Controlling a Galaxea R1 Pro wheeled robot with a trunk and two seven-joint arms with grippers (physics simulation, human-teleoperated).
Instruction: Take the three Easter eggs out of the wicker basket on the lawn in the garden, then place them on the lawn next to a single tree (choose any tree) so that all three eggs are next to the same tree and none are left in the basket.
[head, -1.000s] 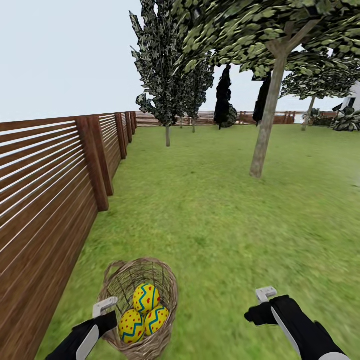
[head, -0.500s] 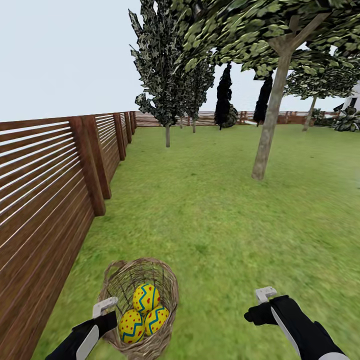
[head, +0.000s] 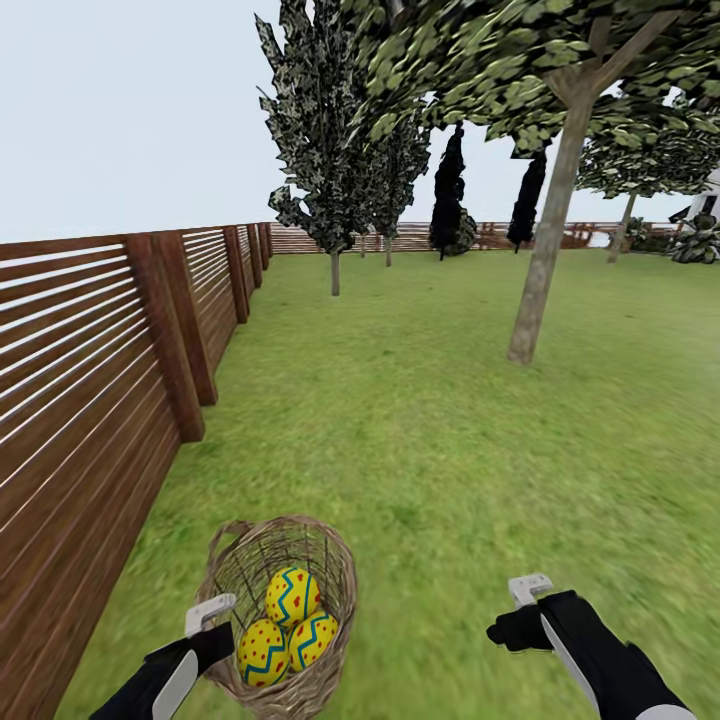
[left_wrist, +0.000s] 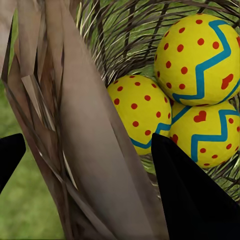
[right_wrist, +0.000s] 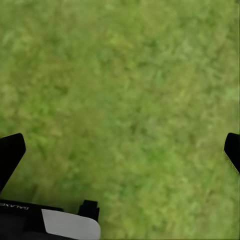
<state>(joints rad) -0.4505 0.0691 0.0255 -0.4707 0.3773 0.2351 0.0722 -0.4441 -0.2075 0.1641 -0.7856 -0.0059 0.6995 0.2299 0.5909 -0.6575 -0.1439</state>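
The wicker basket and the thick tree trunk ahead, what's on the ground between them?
Only bare lawn, seen in the head view. Nothing lies on the grass between the wicker basket and the tree trunk; the wooden fence runs off to the side.

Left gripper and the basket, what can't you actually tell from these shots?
- Left gripper: its grip on the basket rim; head view, the rim hides the contact.
- Left wrist view: the wall fills the gap between the fingertips; clamped or not, unclear.
- Eggs: their undersides, hidden by each other.
- Basket bottom: cut off by the head view's edge.
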